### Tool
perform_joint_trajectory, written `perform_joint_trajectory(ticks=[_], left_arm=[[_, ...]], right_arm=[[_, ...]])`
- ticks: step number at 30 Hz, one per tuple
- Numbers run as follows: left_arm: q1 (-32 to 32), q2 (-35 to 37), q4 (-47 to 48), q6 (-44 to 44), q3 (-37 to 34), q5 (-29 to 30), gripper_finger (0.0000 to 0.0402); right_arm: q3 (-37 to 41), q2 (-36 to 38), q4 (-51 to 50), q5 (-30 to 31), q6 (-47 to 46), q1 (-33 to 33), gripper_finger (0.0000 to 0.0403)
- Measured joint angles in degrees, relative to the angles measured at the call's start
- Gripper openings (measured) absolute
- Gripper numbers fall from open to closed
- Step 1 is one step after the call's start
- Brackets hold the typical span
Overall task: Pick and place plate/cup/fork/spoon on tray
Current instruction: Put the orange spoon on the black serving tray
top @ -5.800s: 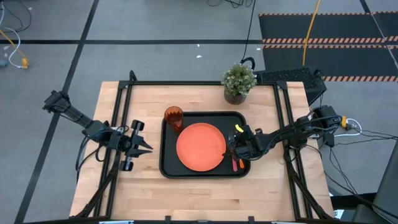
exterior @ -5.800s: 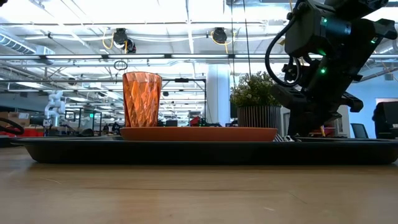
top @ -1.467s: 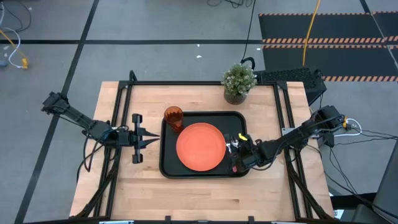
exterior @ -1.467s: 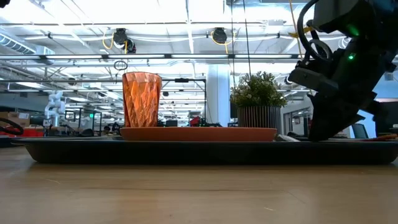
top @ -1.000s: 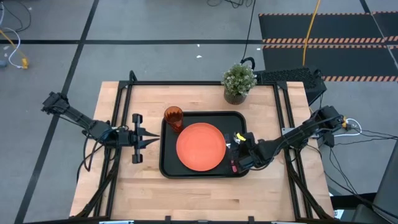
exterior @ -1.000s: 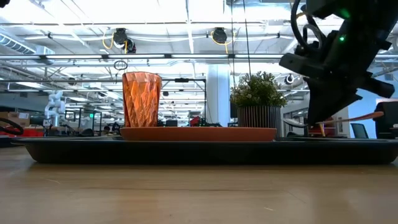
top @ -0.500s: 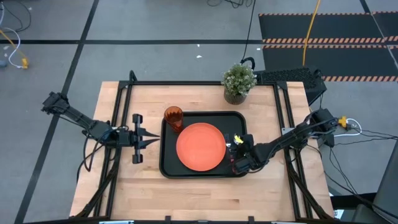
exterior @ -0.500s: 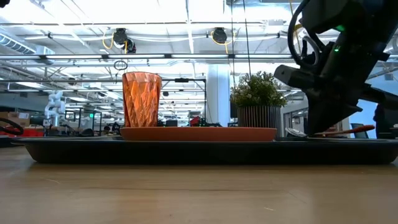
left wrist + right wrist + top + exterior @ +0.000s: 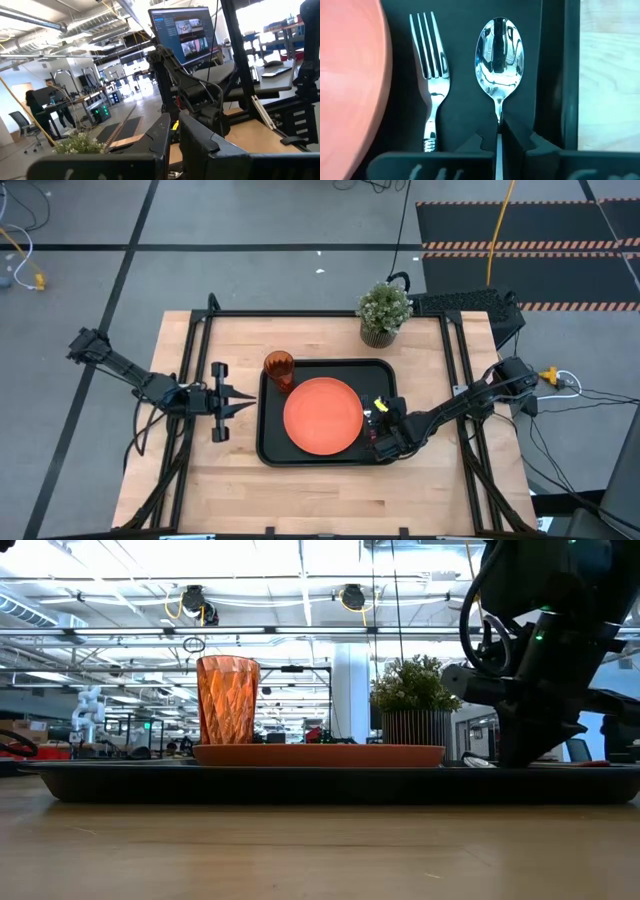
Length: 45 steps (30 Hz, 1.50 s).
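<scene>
Robotics lab, monitor [image 9: 182, 35], workstations, ceiling ducts

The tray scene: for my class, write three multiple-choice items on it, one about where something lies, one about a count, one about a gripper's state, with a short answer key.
1. Where does the fork lie?
A. Between the plate and the spoon
B. On the bare table
C. Inside the cup

2. How many things rest on the tray?
A. Two
B. Four
C. Six

3. What is the right gripper doing?
A. Standing open above the plant
B. Shut on the spoon's neck
C. Shut on the cup

Answers: 1 A, the right wrist view shows plate, fork, spoon side by side. 2 B, plate, cup, fork and spoon are all on it. 3 B, its fingers meet around the thin stem just below the spoon's bowl.
</scene>
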<state>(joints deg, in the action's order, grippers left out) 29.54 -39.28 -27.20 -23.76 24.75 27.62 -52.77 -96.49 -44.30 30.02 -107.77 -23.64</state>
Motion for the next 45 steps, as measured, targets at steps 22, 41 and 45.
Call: perform_joint_trajectory(ticks=[22,41,45], left_arm=[[0.0,0.0,0.1,1.0,0.0,0.0,0.0042],[0.0,0.0,0.2,1.5,0.0,0.0,0.0042],[0.0,0.0,0.4,1.6,0.0,0.0,0.0042]], right_arm=[[2.3,0.0,2.9,0.1,-2.6,0.0,0.0069],[2.3,0.0,7.0,0.2,-0.9,0.0,0.0073],[2.3,0.6,6.5,-0.5,-0.5,0.0,0.0073]])
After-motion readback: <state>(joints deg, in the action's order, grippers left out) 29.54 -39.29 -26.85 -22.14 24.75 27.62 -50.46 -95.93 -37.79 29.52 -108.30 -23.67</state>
